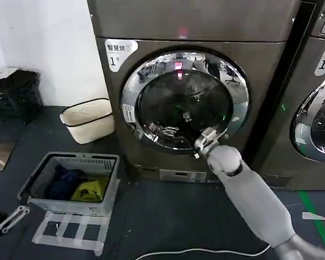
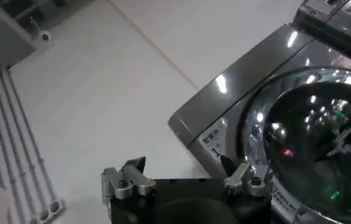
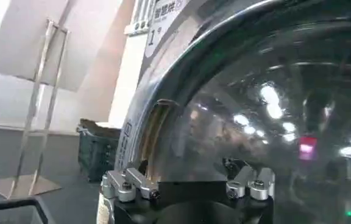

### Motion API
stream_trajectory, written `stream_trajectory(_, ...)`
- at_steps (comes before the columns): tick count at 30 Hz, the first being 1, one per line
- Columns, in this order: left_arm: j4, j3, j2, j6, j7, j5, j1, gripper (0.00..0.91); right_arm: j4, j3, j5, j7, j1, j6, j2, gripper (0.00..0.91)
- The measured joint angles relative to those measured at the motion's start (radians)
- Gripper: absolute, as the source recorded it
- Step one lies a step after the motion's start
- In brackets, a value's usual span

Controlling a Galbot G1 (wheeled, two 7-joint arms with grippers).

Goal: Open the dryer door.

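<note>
The dryer door (image 1: 185,100) is a big round door with a shiny chrome ring, a small white sticker (image 1: 128,112) and dark glass. It looks shut against the grey machine front. My right gripper (image 1: 206,142) is at the door's lower right rim, on the end of the grey arm reaching up from the bottom right. In the right wrist view the right gripper (image 3: 186,165) stands open just off the dark glass (image 3: 267,103), with nothing between its fingers. My left gripper (image 1: 12,218) is parked low at the far left. In its own view the left gripper (image 2: 181,163) is open, far from the door (image 2: 312,140).
A grey laundry basket (image 1: 43,205) holding blue and yellow clothes stands on the dark floor left of the dryer. Behind it are a white basket (image 1: 89,119) and a black crate (image 1: 13,95). A second machine (image 1: 317,116) stands at the right. A white cable (image 1: 195,251) lies on the floor.
</note>
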Motion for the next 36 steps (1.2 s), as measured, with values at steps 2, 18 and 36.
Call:
stream_trajectory(2,0.0,0.0,0.0,-0.001,0.0,0.001,0.0,0.907,-0.01,-0.008,-0.002,0.001,0.006,-0.002,0.013,0.907)
stream_trajectory(18,-0.001,-0.001,-0.003,-0.004,0.0,0.001,-0.002,0.907,-0.131,-0.058,-0.032,-0.003,0.086,0.003,0.122,0.907)
stream_trajectory(36,-0.003,-0.003,-0.011,-0.011,0.0,0.001,0.003,0.907,-0.242,-0.088,-0.05,-0.023,0.152,0.008,0.192,0.907)
